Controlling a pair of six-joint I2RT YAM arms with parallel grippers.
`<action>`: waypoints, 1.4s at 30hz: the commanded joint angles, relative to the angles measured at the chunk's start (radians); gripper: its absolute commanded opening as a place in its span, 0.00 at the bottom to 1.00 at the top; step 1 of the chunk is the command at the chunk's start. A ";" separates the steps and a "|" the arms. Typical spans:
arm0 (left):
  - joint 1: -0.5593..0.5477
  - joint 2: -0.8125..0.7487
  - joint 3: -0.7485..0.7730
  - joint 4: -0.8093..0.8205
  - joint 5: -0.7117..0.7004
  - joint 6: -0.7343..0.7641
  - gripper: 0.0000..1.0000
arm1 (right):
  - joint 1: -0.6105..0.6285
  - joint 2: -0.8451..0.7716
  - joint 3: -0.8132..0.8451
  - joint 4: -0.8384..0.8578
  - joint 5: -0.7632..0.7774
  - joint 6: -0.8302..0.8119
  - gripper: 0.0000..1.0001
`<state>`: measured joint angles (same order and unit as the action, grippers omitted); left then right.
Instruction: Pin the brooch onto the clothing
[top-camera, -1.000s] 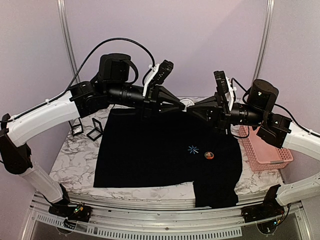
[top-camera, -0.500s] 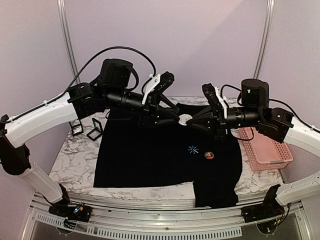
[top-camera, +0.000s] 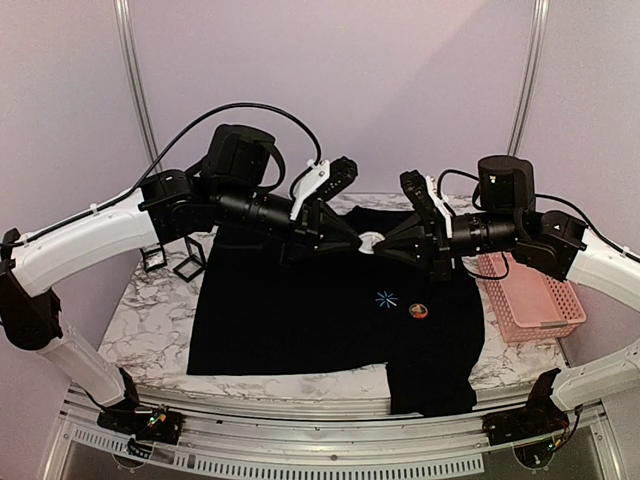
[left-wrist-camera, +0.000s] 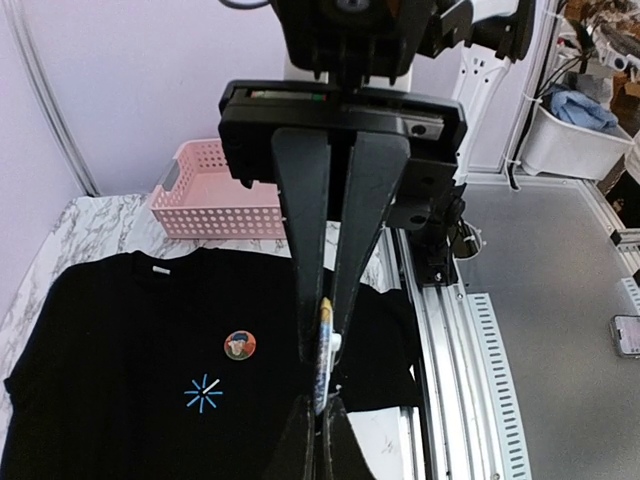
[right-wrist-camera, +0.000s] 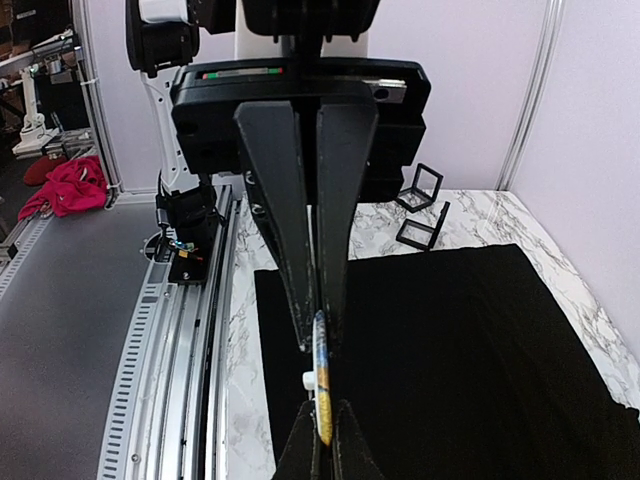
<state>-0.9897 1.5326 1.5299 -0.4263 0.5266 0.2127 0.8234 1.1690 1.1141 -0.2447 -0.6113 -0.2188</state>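
The two arms meet nose to nose in the middle of the top view, in front of the upper part of the black T-shirt (top-camera: 300, 320). Between them is the brooch (top-camera: 370, 240), a small pale disc held in the air clear of the cloth. In both wrist views it shows edge-on as a thin sliver with blue and yellow on its rim.

The left pincer (top-camera: 360, 240) comes in from the left of the frame, its fingers drawn together and clamped on the disc. The right pincer (top-camera: 382, 243) comes in from the right and is likewise closed on the same disc. In each wrist view the fingertips of both pincers overlap the disc, from the top and the bottom of the frame.

The T-shirt lies spread flat on the marble-patterned bench (top-camera: 150, 320), filling the centre of the top view. Its lower right corner droops over the bench's near edge. A light-blue starburst mark (top-camera: 386, 298) sits on its front, right of centre. Just beside that, to the lower right, is a round orange badge (top-camera: 418, 311) (its picture is too small to read).

A pink basket (top-camera: 540, 300) stands at the right edge of the bench, touching the shirt's side. Two small black frames (top-camera: 188, 258) stand at the left, just off the sleeve.
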 joint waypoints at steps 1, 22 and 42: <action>-0.021 0.011 -0.030 0.011 0.000 -0.016 0.00 | -0.002 -0.005 0.022 -0.005 -0.014 0.001 0.00; -0.021 -0.032 -0.082 0.166 0.006 -0.050 0.00 | -0.002 -0.070 -0.142 0.267 -0.008 0.170 0.14; -0.113 -0.048 -0.105 0.143 -0.065 0.227 0.00 | -0.001 0.024 -0.066 0.214 0.040 0.174 0.08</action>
<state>-1.0382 1.4879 1.4414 -0.2832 0.4511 0.3672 0.8234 1.1423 0.9955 -0.0025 -0.6296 -0.0799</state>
